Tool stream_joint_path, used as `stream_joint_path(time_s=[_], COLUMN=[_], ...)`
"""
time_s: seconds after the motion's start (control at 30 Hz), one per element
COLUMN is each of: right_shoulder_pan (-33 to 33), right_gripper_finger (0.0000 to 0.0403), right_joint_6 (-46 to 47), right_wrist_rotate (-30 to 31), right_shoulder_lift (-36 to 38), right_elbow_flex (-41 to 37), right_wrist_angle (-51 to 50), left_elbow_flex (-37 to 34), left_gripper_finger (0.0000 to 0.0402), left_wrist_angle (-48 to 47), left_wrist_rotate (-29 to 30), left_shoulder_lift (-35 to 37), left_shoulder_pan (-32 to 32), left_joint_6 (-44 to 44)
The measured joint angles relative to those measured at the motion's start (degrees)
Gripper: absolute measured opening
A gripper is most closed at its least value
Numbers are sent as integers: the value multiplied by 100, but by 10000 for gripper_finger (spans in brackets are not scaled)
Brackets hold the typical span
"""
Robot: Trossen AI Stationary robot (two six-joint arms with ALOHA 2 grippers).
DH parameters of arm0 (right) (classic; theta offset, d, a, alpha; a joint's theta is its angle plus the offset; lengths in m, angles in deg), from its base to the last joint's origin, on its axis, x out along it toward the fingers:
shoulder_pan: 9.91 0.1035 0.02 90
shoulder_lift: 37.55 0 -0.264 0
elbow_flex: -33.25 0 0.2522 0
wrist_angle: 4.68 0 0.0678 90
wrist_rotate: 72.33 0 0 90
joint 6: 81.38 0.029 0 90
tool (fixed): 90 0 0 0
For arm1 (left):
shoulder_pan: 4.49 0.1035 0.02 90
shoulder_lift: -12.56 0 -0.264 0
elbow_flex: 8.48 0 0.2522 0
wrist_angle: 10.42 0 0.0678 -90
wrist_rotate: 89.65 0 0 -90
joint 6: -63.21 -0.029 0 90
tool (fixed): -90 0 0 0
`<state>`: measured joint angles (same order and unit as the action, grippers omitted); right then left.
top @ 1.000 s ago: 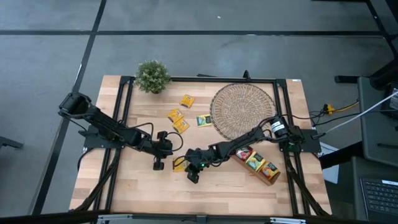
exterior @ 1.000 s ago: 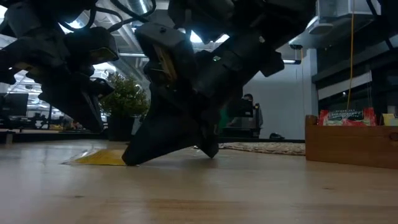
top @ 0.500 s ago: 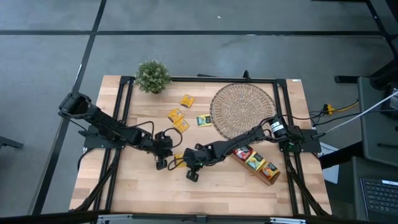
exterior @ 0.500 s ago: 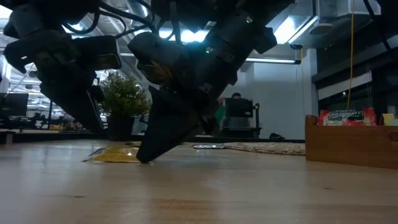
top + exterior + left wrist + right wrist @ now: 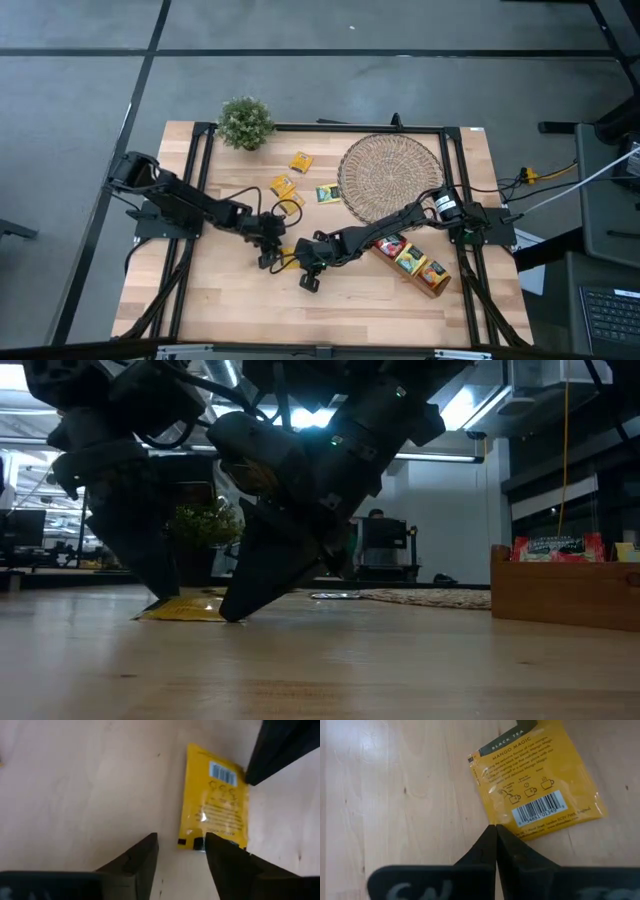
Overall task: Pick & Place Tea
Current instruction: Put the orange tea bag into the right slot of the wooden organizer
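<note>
High view shows the wooden table (image 5: 330,300) framed by black rails, its near half mostly bare board, while the far half holds the round woven mat (image 5: 390,175) and a small potted plant (image 5: 245,122) at the far left corner. The long wooden compartment tray (image 5: 415,263) lies at a slant near the right edge, with red and yellow sachets standing in it. The left arm reaches in from the left rail and the right arm from the right rail, and they meet at mid-table, leaving little open room between them. The left gripper (image 5: 268,248) hangs just over the board with its two fingers (image 5: 135,862) apart, tips at one edge of a yellow tea sachet (image 5: 215,810) that lies flat on the wood. The right gripper (image 5: 306,270) has its fingers pressed together to a point (image 5: 495,837), set down at the opposite edge of the same sachet (image 5: 537,782), whose wrapper reads black tea, mango. Four more sachets (image 5: 285,186) lie loose between the plant and the mat, well apart from the grippers. In the low view the room behind is dim, with ceiling lights and a person seated at a desk (image 5: 378,545).
</note>
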<state>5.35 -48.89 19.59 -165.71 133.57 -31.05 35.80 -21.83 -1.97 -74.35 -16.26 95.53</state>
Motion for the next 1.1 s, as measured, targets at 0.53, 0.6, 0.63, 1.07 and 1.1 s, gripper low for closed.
stream_joint_path(time_s=[0.53,0.6,0.63,1.07,1.1], right_shoulder_pan=[2,2,2,0,-1], right_gripper_finger=[4,4,4,41,47], right_joint_6=[-25,-25,-22,-151,-157], right_wrist_rotate=[160,164,165,6,-69], right_shoulder_lift=[2,0,1,2,2], right_elbow_flex=[0,0,0,0,0], right_wrist_angle=[61,63,63,116,132], left_elbow_flex=[-15,-15,-15,-15,-15], left_gripper_finger=[105,75,60,2,2], left_wrist_angle=[272,308,317,297,275], left_wrist_rotate=[-683,-670,-669,-649,-642], left_shoulder_lift=[-9,-9,-9,-3,-2], left_shoulder_pan=[89,89,89,9,-22], left_joint_6=[-202,-205,-208,-535,-585])
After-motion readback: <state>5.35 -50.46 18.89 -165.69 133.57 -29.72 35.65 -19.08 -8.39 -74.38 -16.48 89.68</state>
